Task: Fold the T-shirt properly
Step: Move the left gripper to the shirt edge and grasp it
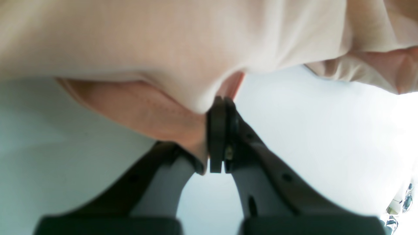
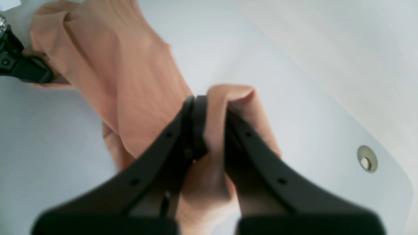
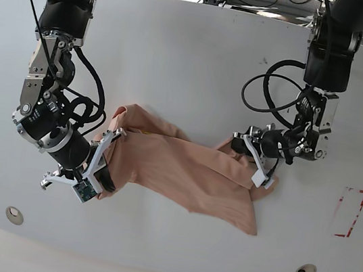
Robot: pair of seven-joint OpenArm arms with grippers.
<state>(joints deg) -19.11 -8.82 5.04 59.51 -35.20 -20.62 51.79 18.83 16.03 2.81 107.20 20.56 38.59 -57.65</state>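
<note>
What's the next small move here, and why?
Probably lift both arms a little and draw them apart. Both grippers are shut on the T-shirt: the left gripper pinches an edge, the right gripper clamps a bunched fold. The cloth hangs crumpled and twisted between them, so it needs spreading before folding.

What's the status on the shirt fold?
Left gripper shut on shirt edge. Right gripper shut on a bunched fold. Shirt crumpled, stretched between both over the table. Nothing in the way.
</note>
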